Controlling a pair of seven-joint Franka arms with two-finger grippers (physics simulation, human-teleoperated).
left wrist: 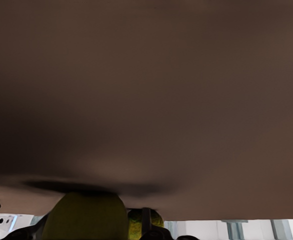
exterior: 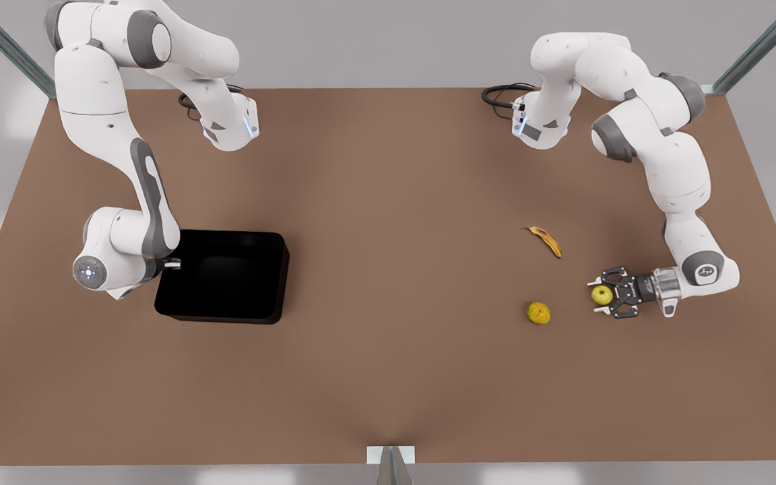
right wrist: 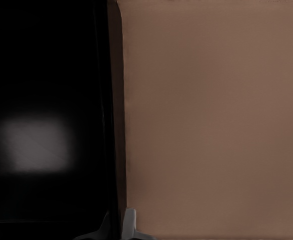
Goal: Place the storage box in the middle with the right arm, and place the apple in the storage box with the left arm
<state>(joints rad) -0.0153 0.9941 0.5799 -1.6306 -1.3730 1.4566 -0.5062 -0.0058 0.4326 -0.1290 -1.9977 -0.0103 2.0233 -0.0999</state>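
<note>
Front view: storage box [exterior: 223,276] flat on the brown counter [exterior: 388,377], toward the counter's edge at the front view's left, well off the middle. Right claw [exterior: 174,264] at the box's wall on that side, slim white-tipped fingers straddling the rim, clamped on it. Left claw [exterior: 605,295] low near the opposite counter edge, linkage fingers set around the apple [exterior: 601,294], closed on it. Orange-tinged round fruit [exterior: 539,312] near the apple, apart from it; banana [exterior: 545,240] farther toward the counter's back edge.

Left wrist view: apple [left wrist: 85,216] close between dark claw links; rougher fruit [left wrist: 136,225] behind it; counter [left wrist: 146,100] beyond.

Right wrist view: glossy box floor [right wrist: 36,140], wall [right wrist: 109,115] running between two fingertips [right wrist: 130,220], one inside, one outside; bare counter [right wrist: 211,120] alongside.
</note>
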